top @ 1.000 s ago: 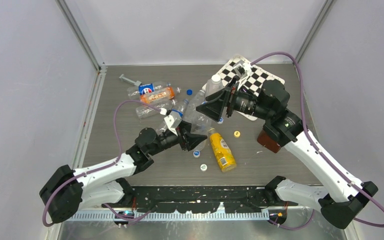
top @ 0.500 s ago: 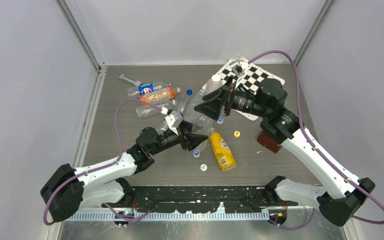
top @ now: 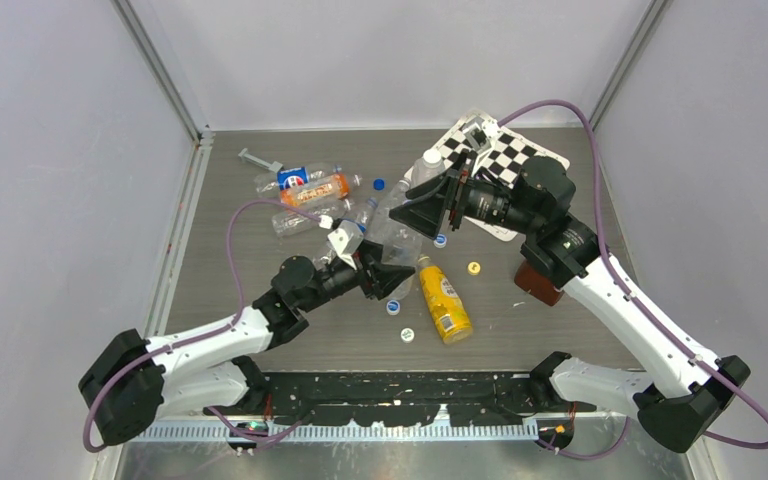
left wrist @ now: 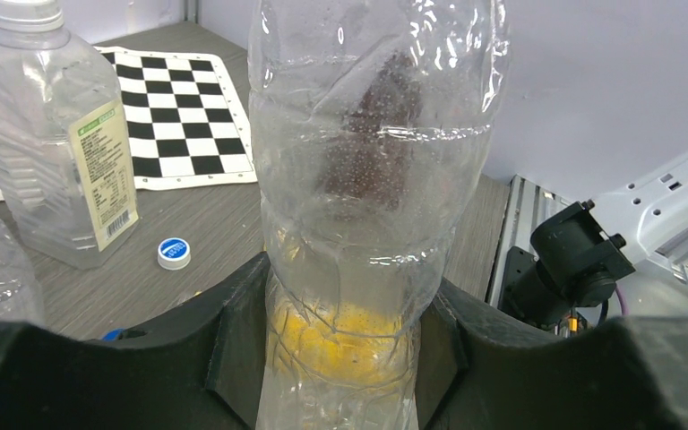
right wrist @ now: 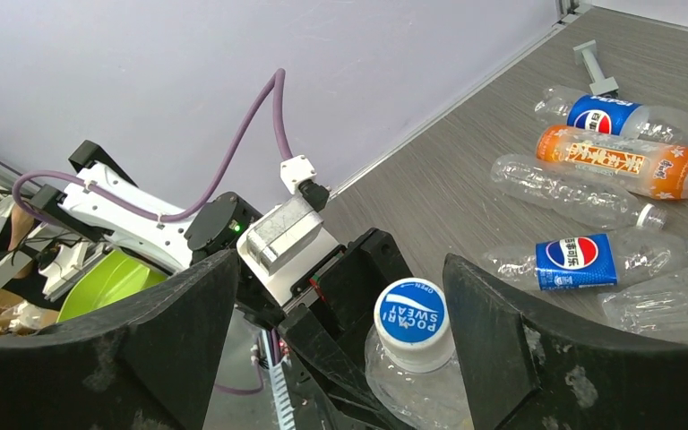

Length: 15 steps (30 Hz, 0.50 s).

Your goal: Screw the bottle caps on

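Left gripper (left wrist: 345, 336) is clamped tight on the lower part of a clear bottle (left wrist: 372, 179). It holds the bottle upright, with a finger pressed into each side. A blue-and-white cap (right wrist: 414, 322) sits on the bottle's neck, but I can't tell how far it's threaded on.

Right gripper (right wrist: 345, 296) is up at the bottle's top with its fingers spread wide. The cap sits in the gap between them, closer to one finger, and as far as I can see neither touches it. So that one's gripping nothing.

Beyond the left gripper, on the left of its wrist view, a labelled bottle (left wrist: 54, 134) stands on the table. There's a loose cap (left wrist: 174, 253) just beside it and a checkerboard mat (left wrist: 188, 107) behind.
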Each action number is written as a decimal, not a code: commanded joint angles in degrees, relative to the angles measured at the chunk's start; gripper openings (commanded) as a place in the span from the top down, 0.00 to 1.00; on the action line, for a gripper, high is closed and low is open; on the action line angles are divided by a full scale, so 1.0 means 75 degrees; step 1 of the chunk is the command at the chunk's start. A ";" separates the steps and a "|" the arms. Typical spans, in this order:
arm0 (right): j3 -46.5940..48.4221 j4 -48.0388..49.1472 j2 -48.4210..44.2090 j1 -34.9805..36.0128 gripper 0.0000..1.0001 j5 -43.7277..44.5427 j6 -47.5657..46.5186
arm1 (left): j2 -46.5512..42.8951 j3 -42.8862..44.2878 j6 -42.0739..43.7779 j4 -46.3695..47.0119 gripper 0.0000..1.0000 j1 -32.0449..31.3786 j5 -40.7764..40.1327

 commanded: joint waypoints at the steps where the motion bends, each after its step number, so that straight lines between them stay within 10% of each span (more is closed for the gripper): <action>1: 0.0038 0.0001 -0.0204 0.0024 0.11 -0.0218 0.0084 | -0.0245 0.0119 0.0046 0.0357 1.00 0.0043 -0.0789; 15: -0.0029 0.0148 -0.0367 0.0024 0.12 -0.0457 0.0405 | -0.0478 0.0108 0.0277 -0.0344 1.00 0.0043 -0.1881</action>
